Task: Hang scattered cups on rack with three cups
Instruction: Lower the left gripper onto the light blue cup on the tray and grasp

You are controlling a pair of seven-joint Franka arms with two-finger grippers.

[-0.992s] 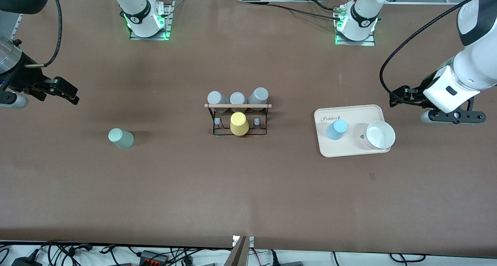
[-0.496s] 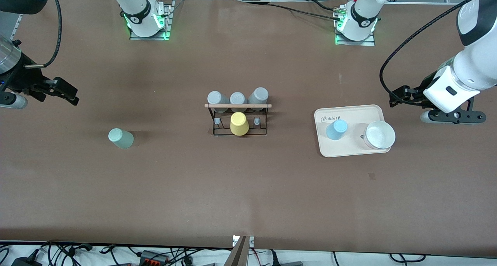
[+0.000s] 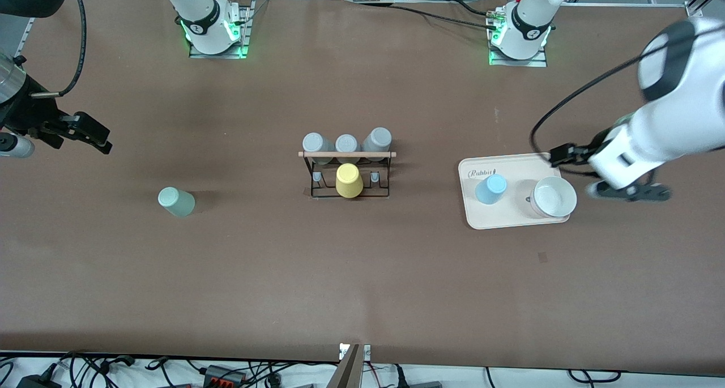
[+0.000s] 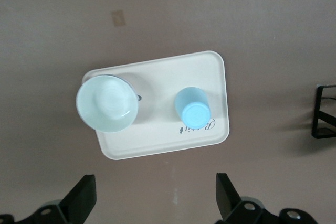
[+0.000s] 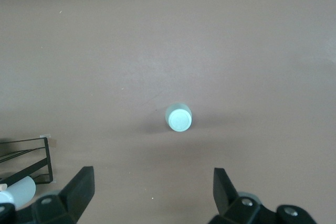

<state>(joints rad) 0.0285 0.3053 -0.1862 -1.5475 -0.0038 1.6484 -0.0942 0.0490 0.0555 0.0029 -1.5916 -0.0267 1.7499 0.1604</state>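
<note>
The mint-green cup stands on the table toward the right arm's end; it also shows in the right wrist view. The light blue cup stands on the cream tray and shows in the left wrist view. The black wire rack stands mid-table under its wooden rod. My left gripper is open and empty over the tray's edge near the bowl; its own view shows the gap. My right gripper is open and empty, up over the table's end, apart from the mint cup.
The rack holds three grey cups on its farther row and a yellow cup on its nearer row. A white bowl sits on the tray beside the blue cup. The tray also shows in the left wrist view.
The left arm has swung in toward the tray, and its gripper now hangs over the tray's edge. The right gripper has barely shifted. The cups have not moved.
</note>
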